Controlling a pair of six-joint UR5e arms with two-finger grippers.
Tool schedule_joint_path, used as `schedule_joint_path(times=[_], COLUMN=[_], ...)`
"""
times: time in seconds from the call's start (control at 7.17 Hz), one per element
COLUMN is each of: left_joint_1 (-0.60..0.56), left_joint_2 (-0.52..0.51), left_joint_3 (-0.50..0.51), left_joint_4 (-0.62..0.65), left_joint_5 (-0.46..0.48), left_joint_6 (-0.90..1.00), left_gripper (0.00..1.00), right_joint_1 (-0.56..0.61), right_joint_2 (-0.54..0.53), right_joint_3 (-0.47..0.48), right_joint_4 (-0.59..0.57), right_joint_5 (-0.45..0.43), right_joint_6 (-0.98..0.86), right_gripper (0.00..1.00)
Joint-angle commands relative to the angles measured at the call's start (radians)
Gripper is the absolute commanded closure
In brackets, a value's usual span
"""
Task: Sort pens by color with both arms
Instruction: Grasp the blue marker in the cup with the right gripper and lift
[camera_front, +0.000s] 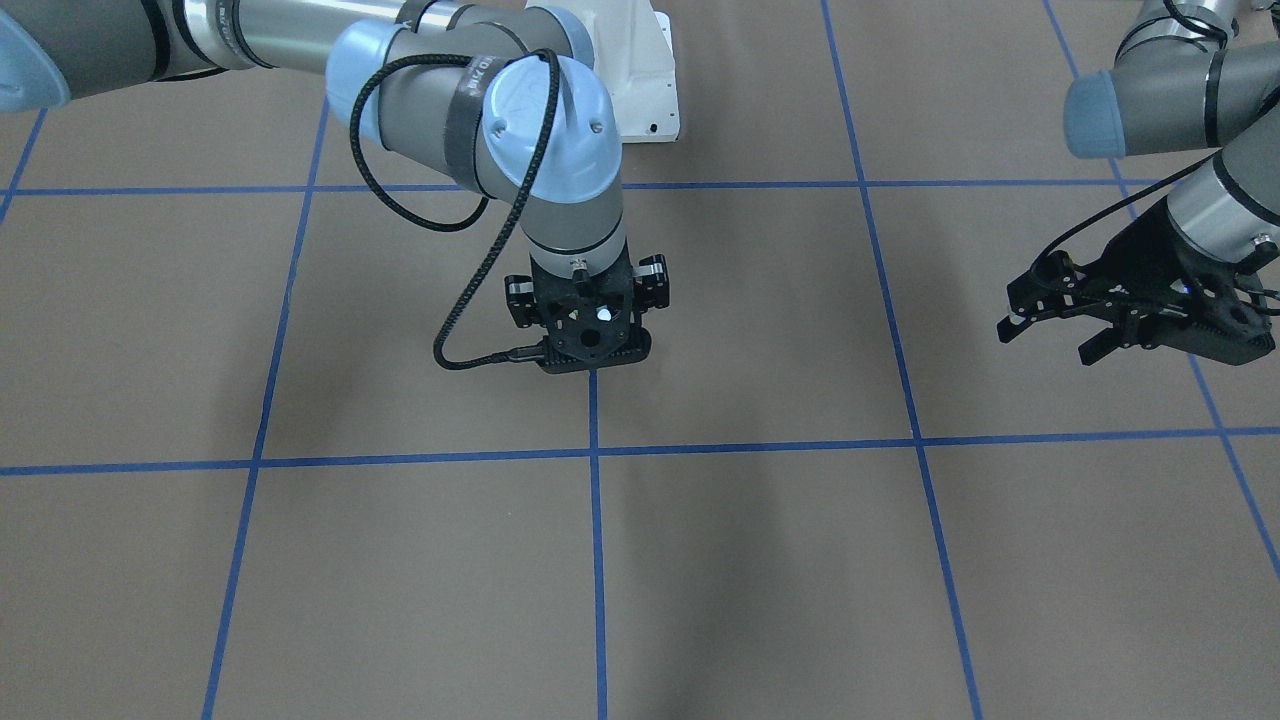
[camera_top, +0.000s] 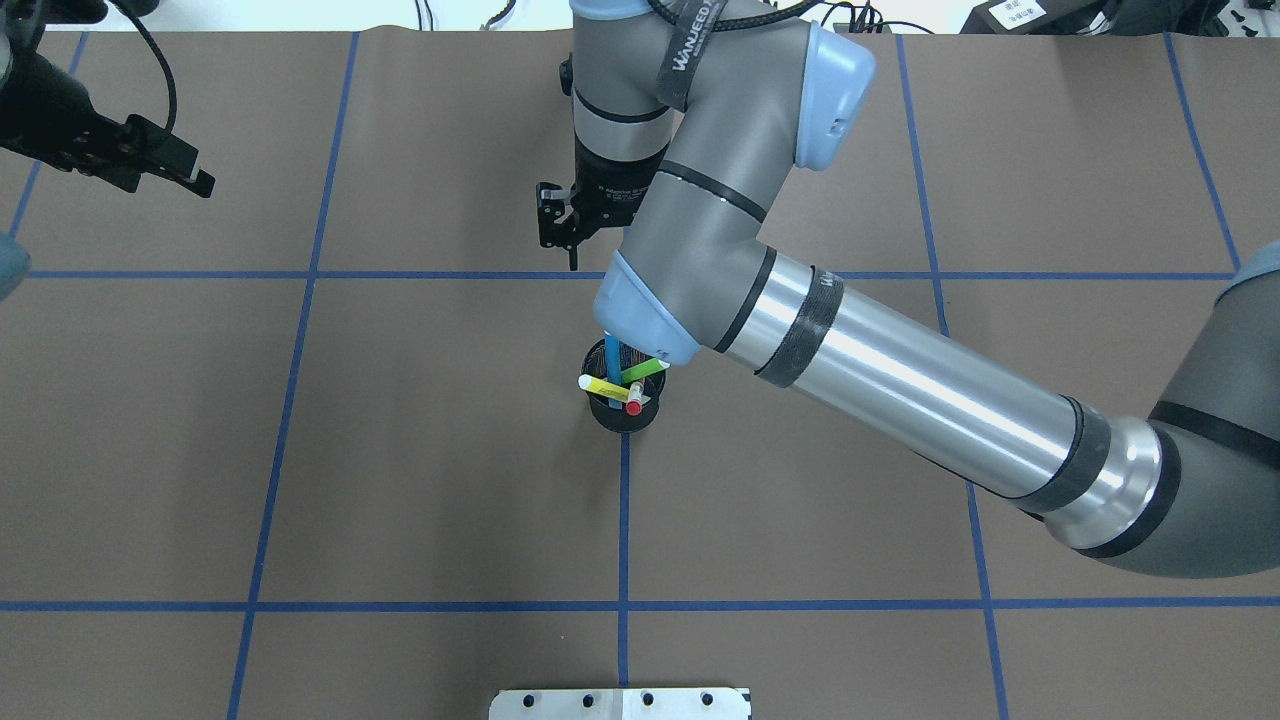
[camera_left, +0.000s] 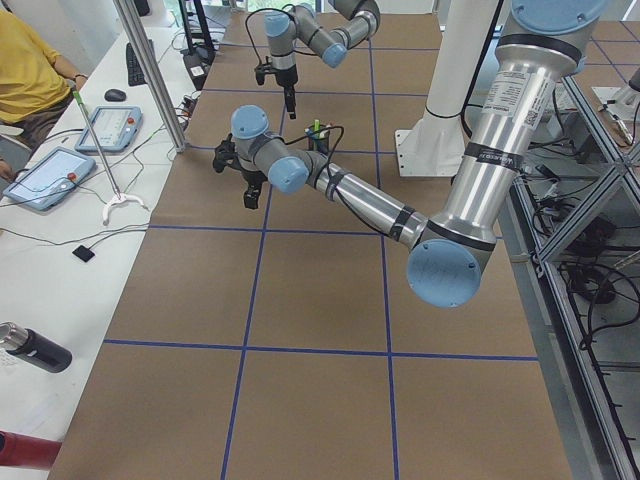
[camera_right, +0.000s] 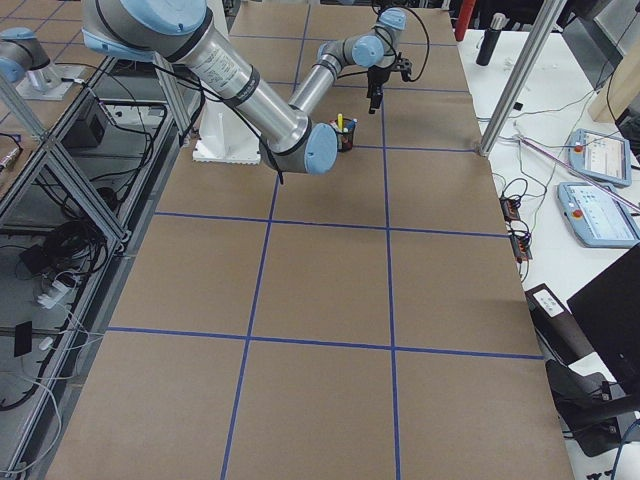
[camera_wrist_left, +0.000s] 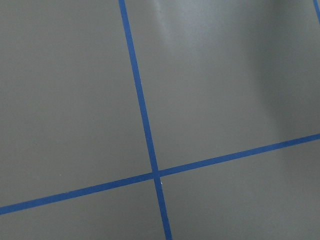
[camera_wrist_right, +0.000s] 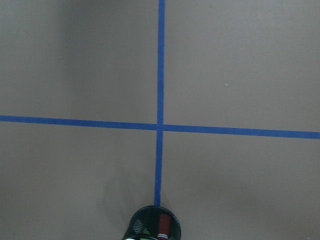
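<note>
Sorting not begun: all four pens stand in the black mesh cup (camera_top: 620, 418) near mid-surface (camera_top: 400, 450), on a blue tape line.

Overhead view, upper ends fanned out of the rim:
- blue pen (camera_top: 611, 362) leaning to 12 o'clock
- light green pen (camera_top: 645, 370) leaning to 2 o'clock
- yellow pen (camera_top: 600, 384) leaning to 9 o'clock
- red-capped pen (camera_top: 634, 407) toward 5 o'clock, cap uppermost

Long axes steep rather than flat, so probably a pull up and out along each barrel.

Right gripper (camera_top: 573, 260): pointing down at the surface, jaws spread wide, nothing held. Cup at about 6 o'clock from those jaws, near but apart. Right arm's own blue elbow cap (camera_top: 650, 330) overhanging the cup's 12-to-1 o'clock rim, hiding part of the blue and green pens. Right wrist view confirms: cup just showing at 6 o'clock on the frame edge.

Left gripper (camera_front: 1050, 338): jaws spread wide, empty, well apart from the cup, out at about 10 o'clock from it in the overhead view.

Right arm clearly nearer. Likely first pick: the yellow or red-capped pen, on the uncovered side.
</note>
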Motion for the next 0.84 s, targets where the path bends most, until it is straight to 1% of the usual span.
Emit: schedule_joint_path(times=[0.0, 0.28, 0.7], left_joint_1=[0.0, 0.0, 0.0], left_joint_2=[0.001, 0.001, 0.001], left_joint_3=[0.0, -0.001, -0.001], left_joint_4=[-0.001, -0.001, -0.001], left_joint_5=[0.001, 0.0, 0.0], left_joint_6=[-0.001, 0.001, -0.001], left_gripper=[0.0, 0.0, 0.0], right_joint_1=[-0.036, -0.042, -0.053], right_joint_2=[0.006, 0.002, 0.003], right_joint_3=[-0.04, -0.07, -0.101], right_joint_4=[0.001, 0.001, 0.001], right_joint_5=[0.033, 0.034, 0.036], right_joint_6=[-0.072, -0.147, -0.163], right_gripper=[0.4, 0.47, 0.5])
